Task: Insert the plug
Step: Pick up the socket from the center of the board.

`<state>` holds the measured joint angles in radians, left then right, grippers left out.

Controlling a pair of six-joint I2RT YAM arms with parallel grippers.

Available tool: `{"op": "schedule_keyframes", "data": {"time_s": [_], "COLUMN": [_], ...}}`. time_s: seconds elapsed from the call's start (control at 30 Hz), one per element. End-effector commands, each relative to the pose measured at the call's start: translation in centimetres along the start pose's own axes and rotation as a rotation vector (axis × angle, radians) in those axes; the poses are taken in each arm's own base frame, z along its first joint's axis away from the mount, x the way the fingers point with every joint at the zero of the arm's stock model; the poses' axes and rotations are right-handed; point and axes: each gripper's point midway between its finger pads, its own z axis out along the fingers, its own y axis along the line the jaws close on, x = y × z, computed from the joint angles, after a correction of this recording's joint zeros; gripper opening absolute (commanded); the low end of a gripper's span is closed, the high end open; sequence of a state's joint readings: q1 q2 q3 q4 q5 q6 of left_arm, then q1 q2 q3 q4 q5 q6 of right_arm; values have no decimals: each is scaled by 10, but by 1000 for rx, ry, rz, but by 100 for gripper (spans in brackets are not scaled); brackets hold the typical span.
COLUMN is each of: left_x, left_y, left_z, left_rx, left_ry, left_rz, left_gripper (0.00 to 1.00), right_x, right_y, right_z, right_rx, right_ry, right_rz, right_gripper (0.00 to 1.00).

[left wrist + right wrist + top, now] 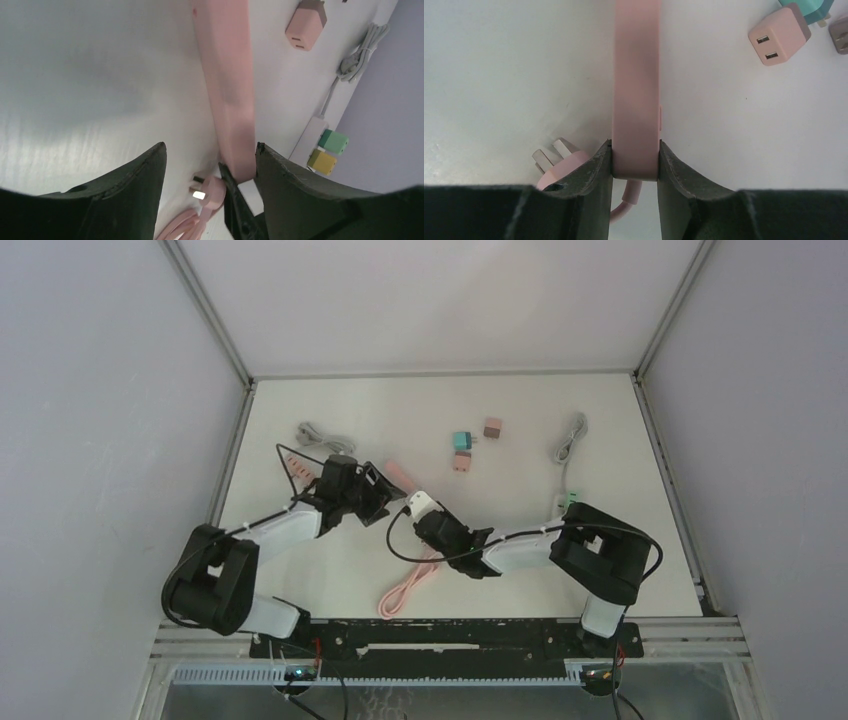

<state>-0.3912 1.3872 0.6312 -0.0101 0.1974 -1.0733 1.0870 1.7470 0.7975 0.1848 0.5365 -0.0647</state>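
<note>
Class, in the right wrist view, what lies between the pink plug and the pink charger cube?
The pink power strip, clamped in the right gripper, runs between plug and charger cube; the right wrist view shows it.

We see a robotics lab cell: a white table (400, 405) walled by plain grey panels (100, 390) on aluminium framing (206, 310).

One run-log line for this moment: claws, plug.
right claw: shut on pink power strip | left claw: open near strip | pink plug: loose on table
</note>
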Motion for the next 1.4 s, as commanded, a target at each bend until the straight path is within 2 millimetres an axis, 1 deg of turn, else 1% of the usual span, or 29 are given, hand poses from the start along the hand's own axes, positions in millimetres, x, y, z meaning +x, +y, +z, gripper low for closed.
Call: {"op": "schedule_keyframes", "data": {"time_s": [0.0,0.1,0.23,0.3,0.37,0.47,0.6,0.7,0.83,0.9,0.97,1.03,1.07,1.13,1.2,1.33,1.37], "left_x": [-20,-21,-19,-16,-15,-13,-13,-15,-22,-26,-29,-32,-34,-35,-36,-31,-27], "left_y": [-35,-40,-33,-29,-25,-26,-33,-43,-68,-82,-95,-108,-116,-131,-146,-175,-182], "left_z": [10,18,32,38,42,46,48,46,33,24,15,5,-2,-15,-29,-57,-64], "left_rx": [82,93,60,47,31,26,40,65,141,189,235,283,313,370,432,540,562], "left_ry": [-33,-21,5,19,16,18,22,10,-36,-57,-74,-95,-108,-131,-157,-185,-187], "left_rz": [-1,-7,-20,-26,-14,12,39,64,118,142,157,173,183,209,246,339,368], "left_gripper": [69,69,68,65,58,49,36,25,9,3,1,0,0,0,0,0,0], "right_x": [-2,-1,-4,-6,-6,-6,-14,-20,-31,-40,-49,-59,-63,-74,-80,-98,-103], "right_y": [9,15,19,20,22,23,22,21,14,8,3,-5,-8,-22,-28,-46,-51], "right_z": [-4,-4,-7,-9,-10,-11,-16,-21,-32,-40,-50,-60,-65,-77,-87,-107,-112], "right_rx": [13,5,11,15,14,9,2,-7,-12,-21,-59,-114,-147,-207,-286,-429,-453], "right_ry": [-27,-29,-43,-51,-53,-55,-74,-86,-107,-126,-149,-173,-181,-212,-232,-294,-312], "right_rz": [-68,-87,-113,-127,-137,-137,-133,-119,-67,-9,68,164,222,337,430,596,625], "right_gripper": [30,31,31,31,31,31,34,40,53,66,77,84,86,88,91,96,96]}}
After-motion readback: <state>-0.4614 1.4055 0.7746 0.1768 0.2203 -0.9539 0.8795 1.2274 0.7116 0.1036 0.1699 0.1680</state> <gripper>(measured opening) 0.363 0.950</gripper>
